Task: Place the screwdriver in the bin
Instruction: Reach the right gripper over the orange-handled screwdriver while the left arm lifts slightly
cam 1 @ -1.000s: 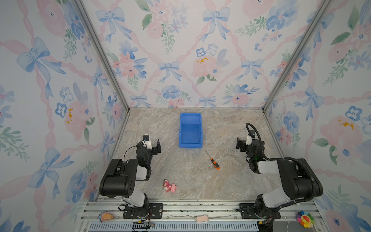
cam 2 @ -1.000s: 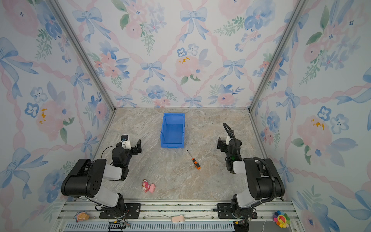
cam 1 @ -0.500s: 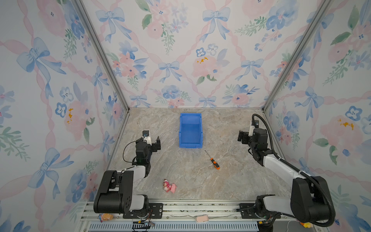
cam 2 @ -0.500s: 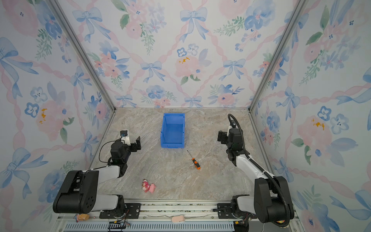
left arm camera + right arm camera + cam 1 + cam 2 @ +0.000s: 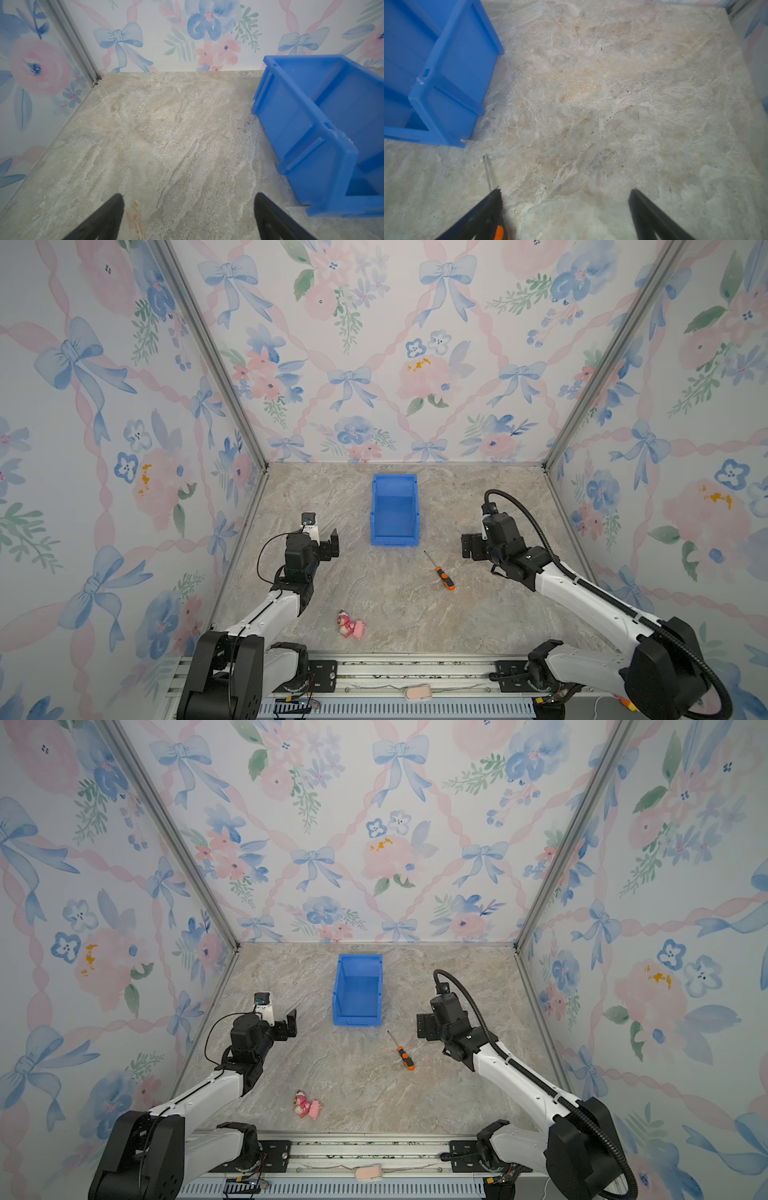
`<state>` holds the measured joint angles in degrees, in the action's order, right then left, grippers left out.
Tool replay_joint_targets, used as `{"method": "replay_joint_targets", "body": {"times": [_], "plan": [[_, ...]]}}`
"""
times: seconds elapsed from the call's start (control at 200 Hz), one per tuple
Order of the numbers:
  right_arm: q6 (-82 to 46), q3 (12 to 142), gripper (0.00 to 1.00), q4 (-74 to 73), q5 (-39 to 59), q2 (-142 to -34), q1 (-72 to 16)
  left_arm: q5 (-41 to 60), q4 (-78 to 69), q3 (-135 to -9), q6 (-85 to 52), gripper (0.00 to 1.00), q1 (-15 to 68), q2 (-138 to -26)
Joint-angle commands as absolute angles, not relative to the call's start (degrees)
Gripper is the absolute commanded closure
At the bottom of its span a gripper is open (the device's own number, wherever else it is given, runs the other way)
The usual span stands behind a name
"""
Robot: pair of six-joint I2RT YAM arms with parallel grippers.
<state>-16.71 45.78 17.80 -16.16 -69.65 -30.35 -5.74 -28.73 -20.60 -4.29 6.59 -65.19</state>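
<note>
Having reached forward, left pincer (image 5: 189, 195) and right pincer (image 5: 565, 190) gape wide, empty.

Both top views look steeply down from high above the front edge over the whole beige marbled tabletop (image 5: 395, 614); both wrist views sit low and near it, facing rearward, each catching one flank of the bright blue rectangular plastic bin (image 5: 301, 128) (image 5: 452, 68).

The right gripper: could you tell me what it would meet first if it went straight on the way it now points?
Probably the bare table. The open right gripper points beside the bin, and the screwdriver lies just off its line, though depth is unclear.
</note>
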Motion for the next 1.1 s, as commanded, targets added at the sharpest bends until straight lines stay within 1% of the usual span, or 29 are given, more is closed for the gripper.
{"method": "replay_joint_targets", "body": {"times": [0.0,0.105,0.215,0.39,0.66,0.755,0.89,0.965,1.095], "plan": [[-19.35,48.0,0.03,25.03,-13.67,-72.86,-32.63,-5.51,-24.08,-22.41,-4.21,0.02,7.07,-64.46],[-17.9,49.08,0.03,25.36,-8.05,-76.89,-34.17,-1.66,-23.92,-22.61,-2.75,0.02,7.64,-64.12],[-16.2,49.5,0.03,23.84,-7.13,-78.63,-37.08,1.38,-23.83,-22.96,-2.55,0.02,8.56,-63.07],[-16.38,49.89,0.03,22.6,-4.37,-82.24,-38.2,6.75,-23.23,-22.25,-3.11,0.02,8.79,-59.64],[-15.38,50.85,0.03,23.26,-1.0,-87.25,-39.96,6.88,-22.54,-21.2,-3.5,0.02,8.88,-57.35],[-15.05,51.15,0.0,23.11,-0.05,-89.12,-39.92,6.81,-22.64,-21.35,-3.58,0.02,8.88,-57.44],[-14.9,51.36,0.05,22.79,1.36,-91.28,-39.94,6.63,-22.59,-21.11,-3.6,0.02,8.87,-57.81],[-15.27,50.82,0.12,22.5,1.53,-91.67,-39.99,6.56,-22.59,-21.02,-3.52,0.02,8.87,-57.93],[-15.73,49.44,0.19,22.37,0.99,-92.02,-40.08,6.33,-22.59,-21.03,-3.54,0.02,8.88,-58.33]]}}
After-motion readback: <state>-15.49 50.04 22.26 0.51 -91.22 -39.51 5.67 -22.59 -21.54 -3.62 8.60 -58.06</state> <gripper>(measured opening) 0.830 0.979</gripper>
